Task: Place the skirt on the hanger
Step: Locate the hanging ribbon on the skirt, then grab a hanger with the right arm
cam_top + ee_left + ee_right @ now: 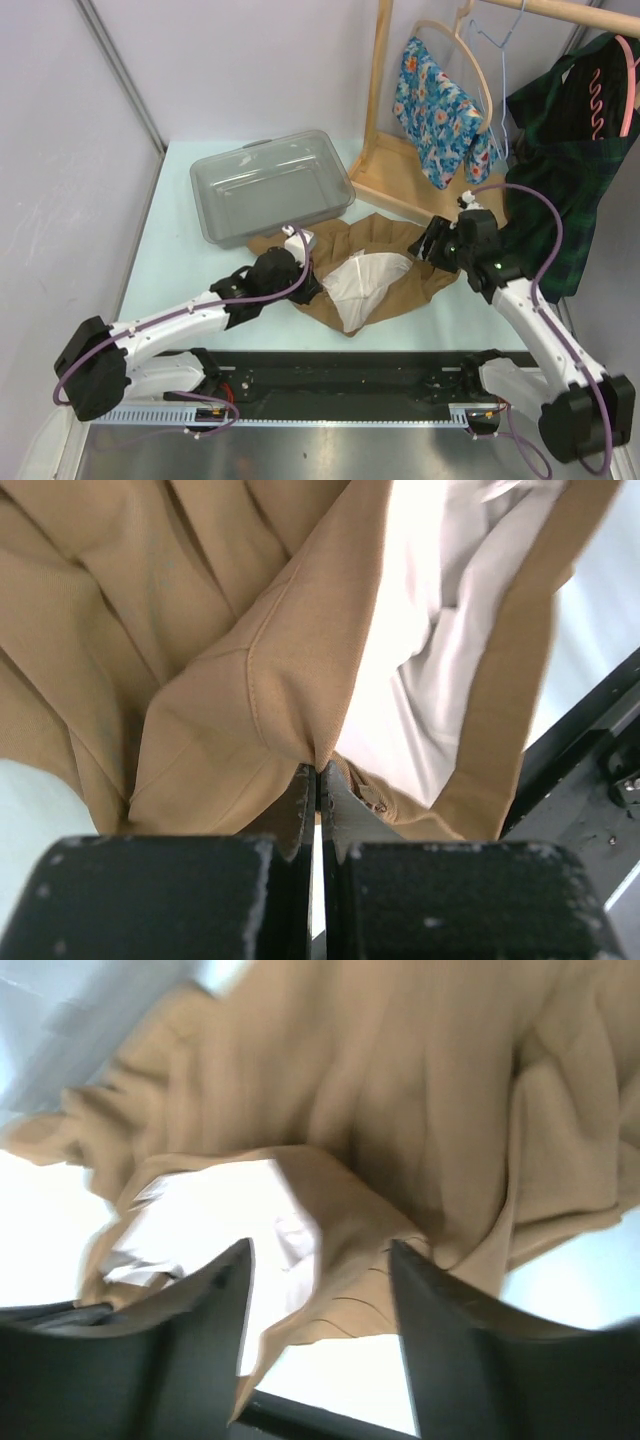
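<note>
One tan skirt [395, 243] lies crumpled midway across the table [170, 250], long axis roughly 9 to 3 o'clock, white-lined opening facing about 7. My left gripper [318, 780] pinches a fold of its edge. My right gripper [320, 1260] hangs over the cloth's 3 o'clock end, jaws apart, holding nothing. I fear the thin pinch slips on lifting, or the right grabs both layers and shuts the opening.
</note>
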`<state>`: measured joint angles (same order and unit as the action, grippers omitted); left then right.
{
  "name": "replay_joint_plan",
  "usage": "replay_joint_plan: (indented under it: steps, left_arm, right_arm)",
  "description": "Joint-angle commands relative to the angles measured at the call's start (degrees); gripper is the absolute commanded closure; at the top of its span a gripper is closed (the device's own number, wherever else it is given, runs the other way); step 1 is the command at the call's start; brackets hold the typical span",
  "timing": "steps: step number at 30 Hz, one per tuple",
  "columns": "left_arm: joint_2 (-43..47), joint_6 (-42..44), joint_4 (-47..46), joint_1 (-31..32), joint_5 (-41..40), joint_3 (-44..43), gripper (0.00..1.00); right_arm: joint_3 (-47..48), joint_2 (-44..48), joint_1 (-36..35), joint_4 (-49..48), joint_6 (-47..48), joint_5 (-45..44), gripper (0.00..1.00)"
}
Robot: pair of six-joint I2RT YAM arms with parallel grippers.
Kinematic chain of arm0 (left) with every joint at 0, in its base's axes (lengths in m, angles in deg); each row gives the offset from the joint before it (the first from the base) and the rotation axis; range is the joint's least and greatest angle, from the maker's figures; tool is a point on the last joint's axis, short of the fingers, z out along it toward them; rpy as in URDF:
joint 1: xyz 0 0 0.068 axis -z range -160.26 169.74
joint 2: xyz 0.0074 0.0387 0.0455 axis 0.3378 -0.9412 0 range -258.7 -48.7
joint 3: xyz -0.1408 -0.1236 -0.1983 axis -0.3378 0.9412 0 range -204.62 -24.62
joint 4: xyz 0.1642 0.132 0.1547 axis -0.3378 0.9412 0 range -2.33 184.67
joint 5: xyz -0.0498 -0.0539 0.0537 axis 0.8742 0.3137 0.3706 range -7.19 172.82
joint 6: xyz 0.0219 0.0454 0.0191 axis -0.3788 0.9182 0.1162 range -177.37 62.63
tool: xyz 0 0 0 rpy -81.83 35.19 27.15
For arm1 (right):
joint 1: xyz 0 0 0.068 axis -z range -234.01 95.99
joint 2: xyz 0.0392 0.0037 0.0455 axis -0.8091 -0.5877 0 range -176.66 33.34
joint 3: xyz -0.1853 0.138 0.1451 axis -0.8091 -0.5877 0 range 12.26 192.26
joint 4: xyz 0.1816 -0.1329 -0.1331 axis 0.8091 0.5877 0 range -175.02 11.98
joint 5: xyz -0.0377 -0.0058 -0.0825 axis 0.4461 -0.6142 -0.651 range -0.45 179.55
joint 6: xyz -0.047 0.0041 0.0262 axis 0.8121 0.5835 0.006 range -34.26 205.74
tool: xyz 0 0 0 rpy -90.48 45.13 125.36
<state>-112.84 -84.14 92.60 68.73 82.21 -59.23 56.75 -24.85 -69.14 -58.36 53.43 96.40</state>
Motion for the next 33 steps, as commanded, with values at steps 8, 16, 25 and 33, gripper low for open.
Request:
replay_joint_plan:
  steps: [8, 16, 25, 33]
  left_arm:
    - [-0.3, 3.5, 2.4, -0.2, 1.6, -6.6, 1.00]
    - [-0.9, 4.5, 3.0, -0.3, 1.7, -7.5, 1.00]
    - [-0.2, 4.5, 2.1, -0.3, 3.1, -7.1, 1.00]
    - [-1.2, 3.6, 0.6, -0.3, 3.6, -5.8, 1.00]
  right_arm:
    - [7.6, 18.7, 0.3, -7.6, 10.4, 4.3, 0.22]
    - [28.5, 13.0, 3.2, -8.4, 18.6, -1.1, 0.28]
    - [51.5, -7.4, 22.5, -9.4, 13.9, 12.6, 0.31]
    - [68.8, -29.2, 33.4, -9.9, 12.9, 30.0, 0.37]
